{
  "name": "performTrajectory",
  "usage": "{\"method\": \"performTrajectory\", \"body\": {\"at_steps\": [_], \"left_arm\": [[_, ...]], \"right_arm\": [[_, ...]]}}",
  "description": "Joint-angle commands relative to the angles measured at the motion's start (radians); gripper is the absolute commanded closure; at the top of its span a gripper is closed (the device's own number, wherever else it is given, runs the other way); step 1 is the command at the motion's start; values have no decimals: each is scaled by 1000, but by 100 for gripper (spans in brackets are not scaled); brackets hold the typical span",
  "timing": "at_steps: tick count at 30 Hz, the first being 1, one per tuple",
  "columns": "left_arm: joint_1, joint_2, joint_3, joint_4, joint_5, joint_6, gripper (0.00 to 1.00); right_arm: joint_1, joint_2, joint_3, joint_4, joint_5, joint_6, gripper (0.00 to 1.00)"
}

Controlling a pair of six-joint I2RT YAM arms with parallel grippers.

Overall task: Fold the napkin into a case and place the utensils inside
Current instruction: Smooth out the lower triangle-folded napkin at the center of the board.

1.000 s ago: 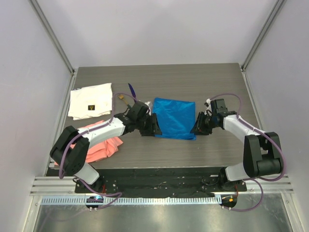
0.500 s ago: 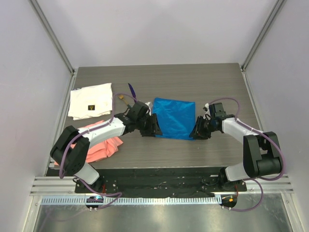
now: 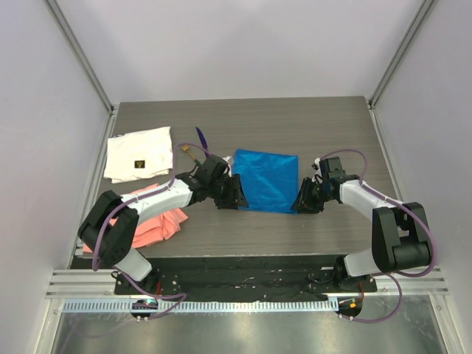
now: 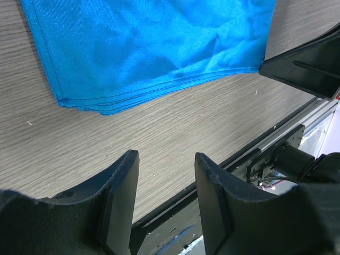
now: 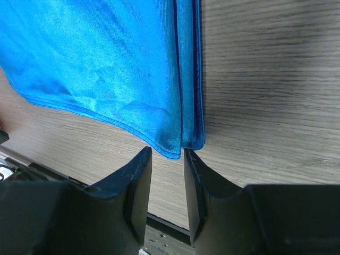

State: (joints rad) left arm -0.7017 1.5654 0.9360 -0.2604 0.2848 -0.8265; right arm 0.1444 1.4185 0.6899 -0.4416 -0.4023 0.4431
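Left jaws released, empty. Right jaws parted, empty, at the near-right corner of the blue napkin (image 3: 267, 181): closing may pinch only some layers, pulling the fold apart.

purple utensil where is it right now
In the top view the purple utensil lies left of centre, between the white cloth and the blue napkin, beside the tan-tipped utensil.

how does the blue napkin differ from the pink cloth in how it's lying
The blue napkin is folded flat into a neat layered rectangle; the pink cloth is bunched and wrinkled. The blue napkin lies mid-table, mostly in view; the pink cloth sits near the left front edge, partly under the left arm. Both are soft cloths resting on the table.
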Motion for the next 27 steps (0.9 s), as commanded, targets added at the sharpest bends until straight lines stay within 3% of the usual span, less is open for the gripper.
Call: {"method": "performTrajectory", "body": {"at_steps": [1,6,19,27], "left_arm": [[2,-5,18,35,22,12,50],[5,-10,14,35,24,15,50],[15,-21,6,38,33,17,50],[22,-30,0,35,34,21,50]], "right_arm": [[12,-4,-4,32,-3,5,65],[14,17,-3,43,-4,6,71],[15,19,-7,47,6,8,72],[14,31,19,41,19,6,92]]}}
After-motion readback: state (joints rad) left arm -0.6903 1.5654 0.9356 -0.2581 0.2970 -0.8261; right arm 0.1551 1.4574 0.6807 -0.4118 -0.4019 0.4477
